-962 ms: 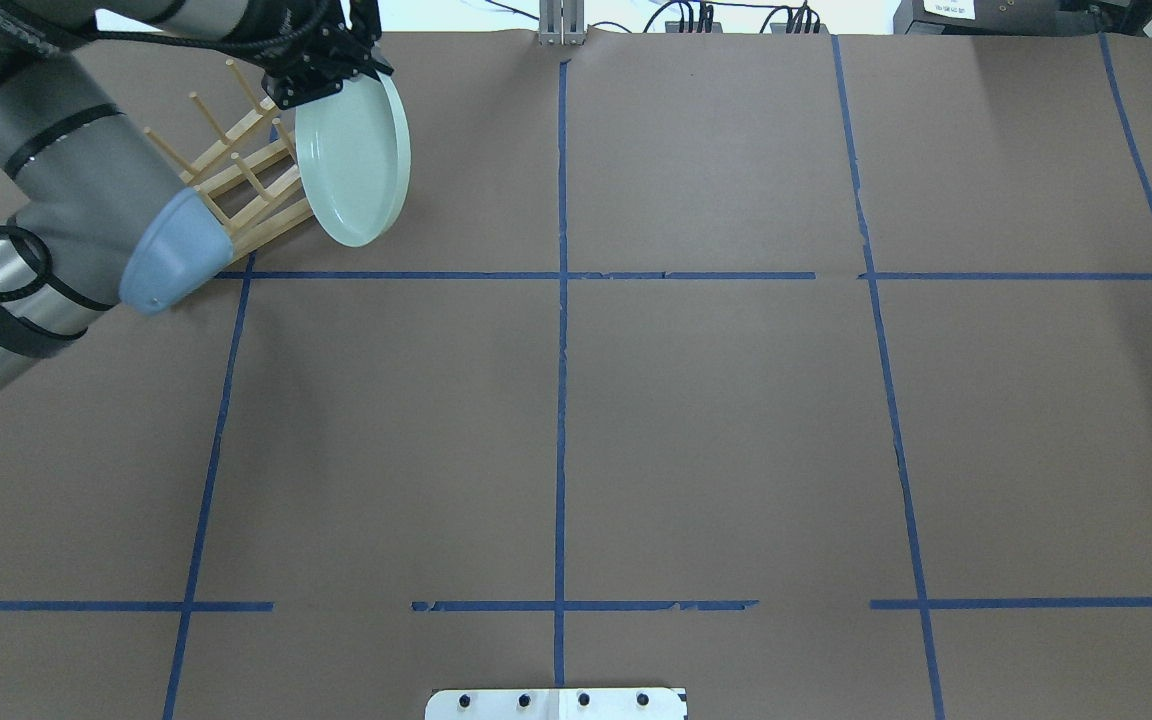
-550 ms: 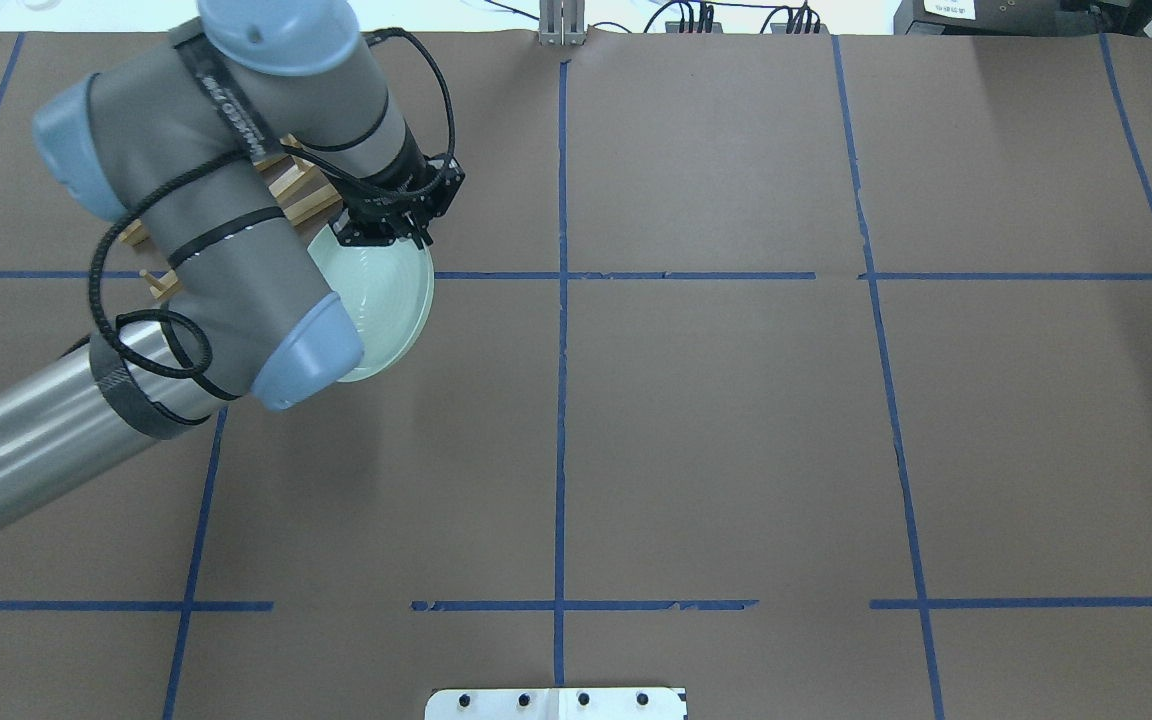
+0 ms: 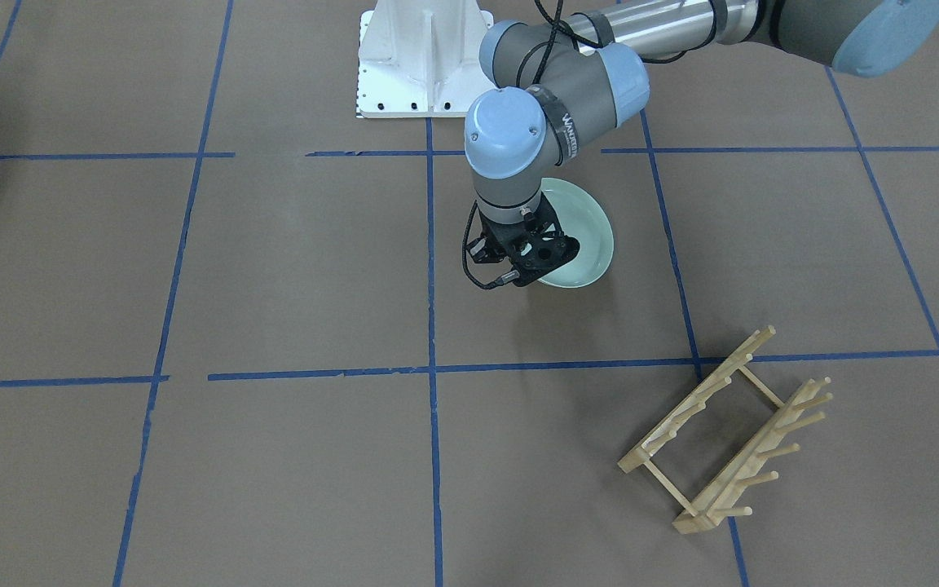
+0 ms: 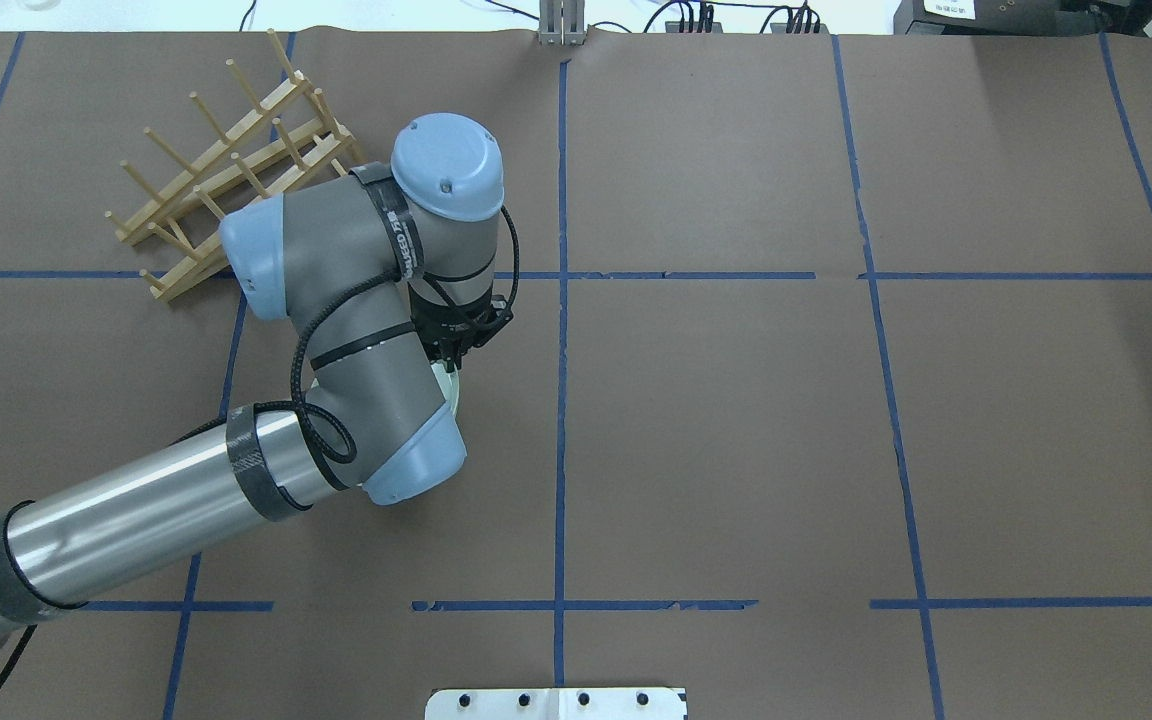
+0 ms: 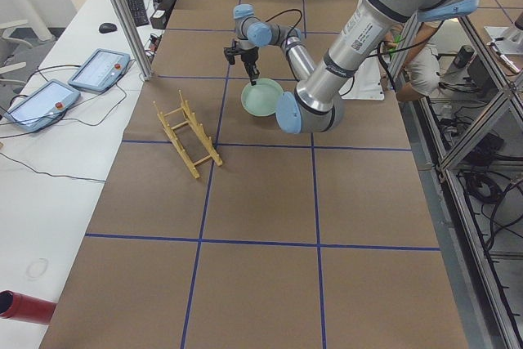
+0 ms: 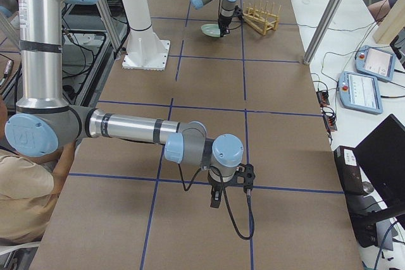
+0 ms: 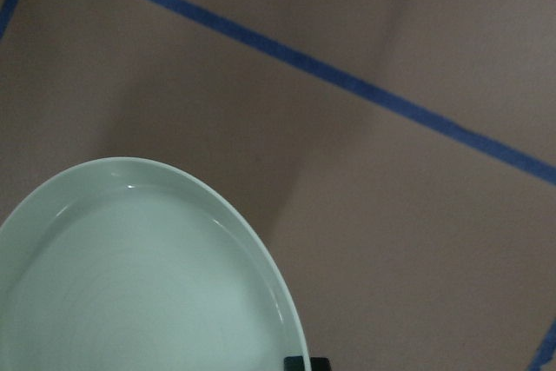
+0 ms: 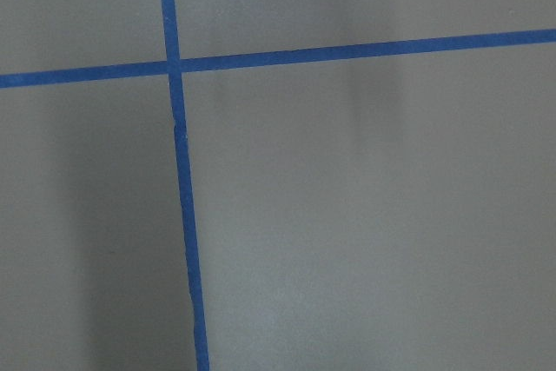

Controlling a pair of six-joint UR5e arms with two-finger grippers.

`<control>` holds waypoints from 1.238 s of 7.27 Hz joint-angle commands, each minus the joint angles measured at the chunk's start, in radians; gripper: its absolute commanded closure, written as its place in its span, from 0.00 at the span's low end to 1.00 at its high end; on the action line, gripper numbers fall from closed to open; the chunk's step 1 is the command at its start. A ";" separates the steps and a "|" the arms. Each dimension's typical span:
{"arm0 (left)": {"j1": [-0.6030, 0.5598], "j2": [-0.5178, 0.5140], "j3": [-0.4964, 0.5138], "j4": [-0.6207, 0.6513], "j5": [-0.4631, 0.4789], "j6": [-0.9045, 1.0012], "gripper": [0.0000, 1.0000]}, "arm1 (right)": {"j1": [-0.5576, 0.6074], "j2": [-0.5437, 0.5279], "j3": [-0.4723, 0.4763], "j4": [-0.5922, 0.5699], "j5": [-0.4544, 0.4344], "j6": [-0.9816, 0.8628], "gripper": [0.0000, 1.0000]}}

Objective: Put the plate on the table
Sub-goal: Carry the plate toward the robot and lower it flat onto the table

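Grey left arm (image 3: 551,90), wrist pointing down, grips plate (image 3: 592,236) (by rim).

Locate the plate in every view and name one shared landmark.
Front-facing: plate, just right of centre.
Overhead: plate sliver left of centre, mostly hidden.
Left: plate, upper centre.
Right: plate, top centre.
Left wrist: plate, lower left.
Right wrist: not in it.
Landmark: the rack, in all four exterior views.

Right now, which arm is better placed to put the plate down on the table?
The left: its claw holds the plate by the rim, down near the table. The right claw is far away.
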 commanded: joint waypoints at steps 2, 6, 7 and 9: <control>0.048 0.003 0.010 -0.006 0.071 -0.028 1.00 | 0.000 0.001 0.000 0.000 0.000 0.000 0.00; 0.064 0.018 0.007 -0.006 0.113 -0.030 0.88 | 0.000 0.001 0.000 0.000 0.000 0.000 0.00; 0.064 0.025 0.009 -0.009 0.111 -0.027 0.16 | 0.000 0.001 0.000 0.000 0.000 0.000 0.00; 0.017 0.032 -0.025 -0.007 0.116 -0.013 0.00 | 0.000 0.001 0.000 0.000 0.000 0.000 0.00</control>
